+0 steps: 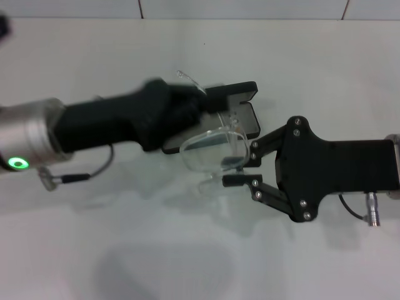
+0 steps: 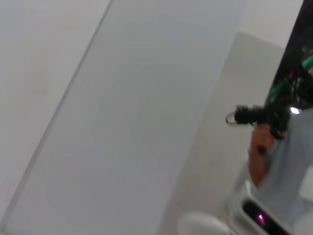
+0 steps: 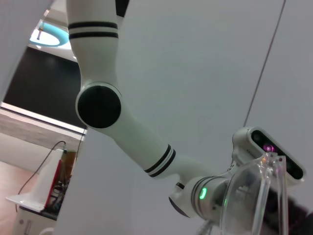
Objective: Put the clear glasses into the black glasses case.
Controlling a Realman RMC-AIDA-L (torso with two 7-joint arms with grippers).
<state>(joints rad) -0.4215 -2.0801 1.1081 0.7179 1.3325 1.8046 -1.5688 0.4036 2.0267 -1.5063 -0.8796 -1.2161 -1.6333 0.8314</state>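
Glasses held over open case, both arms at centre

Tabletop is plain white and matte, with a pale tiled wall along its far edge. I see nothing else loose on the surface in the head view.

Head view gives me the whole work area: the black glasses case lies open near the table centre, lid up at the far side. The clear glasses sit just in front of it, between the two arms, one thin temple arm sticking out past the left arm toward the far side. The right gripper comes in from the right with its fingers nearly closed, one on each side of the near lens end; whether the pads actually press the frame I can't tell. The left gripper reaches in from the left, blurred, right at the case and the glasses; I cannot tell whether it is released or clenched.

Left wrist view shows none of that, only white wall panels, and a dark cable fitting, a hand and a housing with a pink light at one edge. Right wrist view shows a curved clear piece of the glasses close to the lens, plus the white left arm with a green light, against a white wall.
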